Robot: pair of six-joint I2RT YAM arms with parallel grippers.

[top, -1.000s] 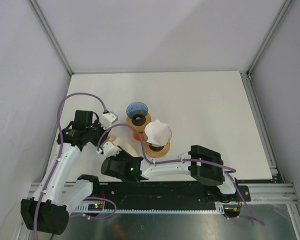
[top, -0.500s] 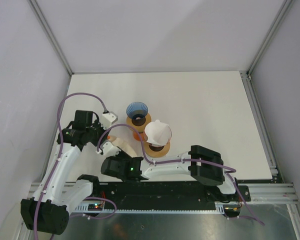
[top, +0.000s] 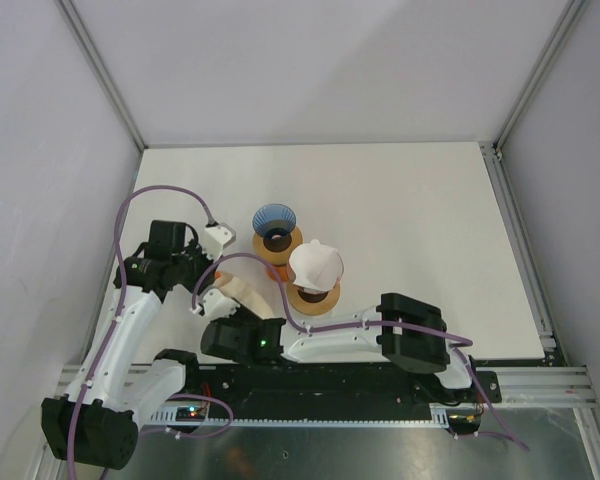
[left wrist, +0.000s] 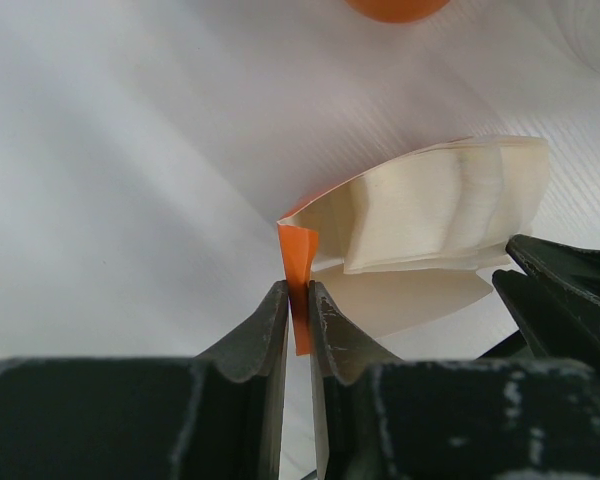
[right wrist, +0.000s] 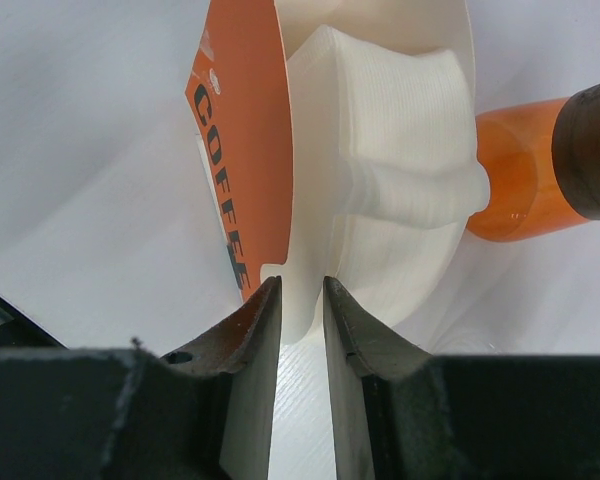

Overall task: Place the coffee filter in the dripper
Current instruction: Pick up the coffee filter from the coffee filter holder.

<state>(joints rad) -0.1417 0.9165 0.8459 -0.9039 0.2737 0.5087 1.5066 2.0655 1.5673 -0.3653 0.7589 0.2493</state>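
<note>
My left gripper pinches the orange packet; my right gripper is open at the filter stack inside. Beyond, one filter sits in the near dripper; another dripper behind.

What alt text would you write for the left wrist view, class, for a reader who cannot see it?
The left end effector pinches the orange edge of a coffee filter pack just above the white table. A fanned stack of cream paper filters spreads to the right. The right end effector's dark fingers intrude at the right edge.
</note>
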